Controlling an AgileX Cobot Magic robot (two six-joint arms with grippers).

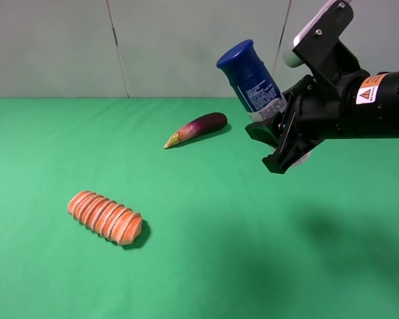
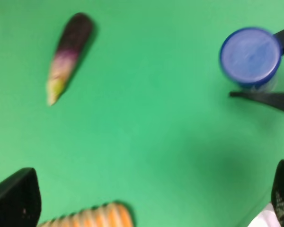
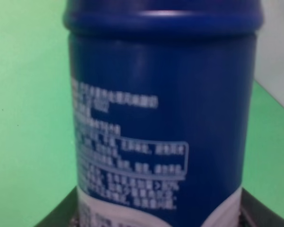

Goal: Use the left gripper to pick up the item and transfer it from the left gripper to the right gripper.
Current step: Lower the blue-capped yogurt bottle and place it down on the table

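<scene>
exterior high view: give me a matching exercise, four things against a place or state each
1 can
2 eggplant
3 loaf
4 right gripper

a lying on the table, front left
b shut on the can
c lying on the table, further back
d tilted, up off the table

Pairs: 1-d, 2-c, 3-a, 4-b

Robot test lab, desk (image 1: 206, 266) under plain green cloth, bare grey panel wall (image 1: 186, 46), black robot arm (image 1: 386, 109) with warning sticker (image 1: 370, 90)
</scene>
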